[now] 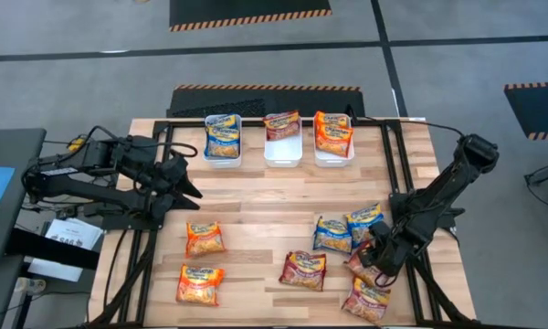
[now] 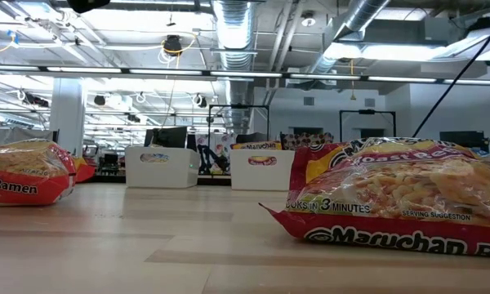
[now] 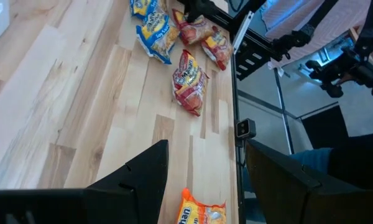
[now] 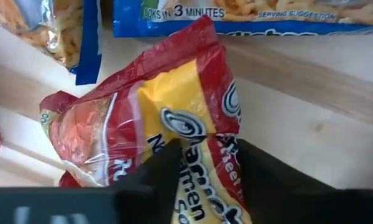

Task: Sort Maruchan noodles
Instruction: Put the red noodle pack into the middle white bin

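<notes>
Three white bins stand in a row at the table's far edge: one holds two blue packets point(image 1: 222, 137), one a maroon packet point(image 1: 282, 125), one two orange packets point(image 1: 332, 133). Loose packets lie flat on the wood: two orange point(image 1: 205, 238) point(image 1: 199, 284), two blue point(image 1: 331, 234) point(image 1: 365, 219), and maroon ones point(image 1: 303, 270) point(image 1: 365, 302). My right gripper point(image 1: 380, 258) is low over the right-hand cluster, closing on a maroon packet point(image 4: 168, 118). My left gripper point(image 1: 188, 179) hovers open over bare wood at the left, touching nothing. My right gripper is closing its two fingers around the maroon packet, on the yellow-and-red printed part nearest the wrist point(image 4: 202, 155). It comes from above, slanting down. The film bulges and creases ahead of the fingers. Whether the packet is clear of the table, I cannot tell.
The black frame rails point(image 1: 384, 164) run along the table's sides. Bare wood point(image 1: 274, 201) lies between the bins and the loose packets. In the low view, a maroon packet point(image 2: 392, 200) fills the right foreground and an orange one point(image 2: 24, 173) sits at the left.
</notes>
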